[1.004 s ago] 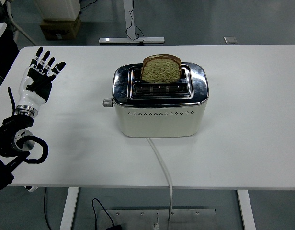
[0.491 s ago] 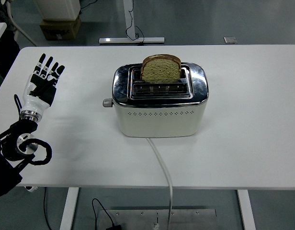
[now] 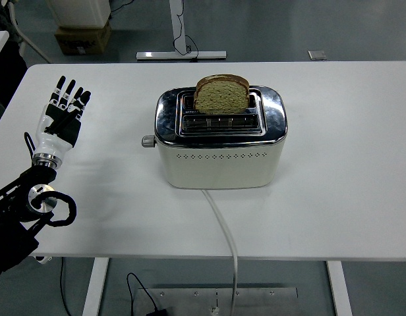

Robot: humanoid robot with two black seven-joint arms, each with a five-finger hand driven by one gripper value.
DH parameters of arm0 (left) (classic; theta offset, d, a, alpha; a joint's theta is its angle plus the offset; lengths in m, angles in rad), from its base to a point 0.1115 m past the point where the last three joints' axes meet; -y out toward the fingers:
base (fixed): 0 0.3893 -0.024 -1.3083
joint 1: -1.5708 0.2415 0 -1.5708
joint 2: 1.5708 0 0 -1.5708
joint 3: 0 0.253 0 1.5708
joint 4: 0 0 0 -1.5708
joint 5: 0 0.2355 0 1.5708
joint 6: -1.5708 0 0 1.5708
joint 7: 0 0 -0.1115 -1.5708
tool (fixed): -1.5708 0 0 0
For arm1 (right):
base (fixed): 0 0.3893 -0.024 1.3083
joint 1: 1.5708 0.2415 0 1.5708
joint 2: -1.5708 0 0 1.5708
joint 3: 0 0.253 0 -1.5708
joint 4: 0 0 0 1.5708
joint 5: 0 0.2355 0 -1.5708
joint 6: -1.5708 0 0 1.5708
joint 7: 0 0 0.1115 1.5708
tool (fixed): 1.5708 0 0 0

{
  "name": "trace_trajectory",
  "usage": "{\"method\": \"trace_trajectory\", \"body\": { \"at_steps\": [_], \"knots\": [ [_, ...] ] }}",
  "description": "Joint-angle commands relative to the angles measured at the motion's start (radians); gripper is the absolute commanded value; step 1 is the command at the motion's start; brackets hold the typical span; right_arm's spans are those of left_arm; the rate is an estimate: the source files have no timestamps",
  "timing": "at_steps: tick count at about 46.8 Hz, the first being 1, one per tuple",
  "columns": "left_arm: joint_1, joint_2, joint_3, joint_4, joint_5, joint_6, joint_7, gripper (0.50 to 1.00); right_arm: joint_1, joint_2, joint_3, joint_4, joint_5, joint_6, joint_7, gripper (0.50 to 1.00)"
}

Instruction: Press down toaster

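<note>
A cream and chrome toaster [image 3: 220, 138] stands in the middle of the white table [image 3: 348, 164]. A slice of brown bread [image 3: 221, 93] sticks up out of its far slot; the near slot is empty. The grey lever knob [image 3: 147, 141] juts from the toaster's left end, up high. My left hand [image 3: 64, 108] is over the table's left side, fingers spread and pointing away, holding nothing, well to the left of the lever. The right arm is out of view.
The toaster's white cord [image 3: 221, 227] runs from its front over the table's near edge. A cardboard box [image 3: 82, 36] and a desk leg base [image 3: 182, 55] stand on the floor beyond the table.
My left hand has drifted a little to the right and nearer the toaster side, and the forearm has come further into view. The toaster and bread have not moved.
</note>
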State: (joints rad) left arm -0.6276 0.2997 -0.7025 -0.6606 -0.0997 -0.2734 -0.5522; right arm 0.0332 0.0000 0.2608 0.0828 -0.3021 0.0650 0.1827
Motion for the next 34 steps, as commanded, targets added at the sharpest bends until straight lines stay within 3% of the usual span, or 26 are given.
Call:
{"method": "trace_trajectory", "body": {
  "at_steps": [1, 34],
  "knots": [
    [0.0, -0.004, -0.002, 0.003, -0.001, 0.005, 0.017, 1.0, 0.001, 0.0, 0.0, 0.0, 0.0, -0.001, 0.0, 0.998],
    [-0.06, -0.001, -0.02, 0.042, 0.003, 0.007, 0.037, 1.0, 0.004, 0.0, 0.0, 0.002, -0.002, -0.001, 0.004, 0.998]
  ]
}}
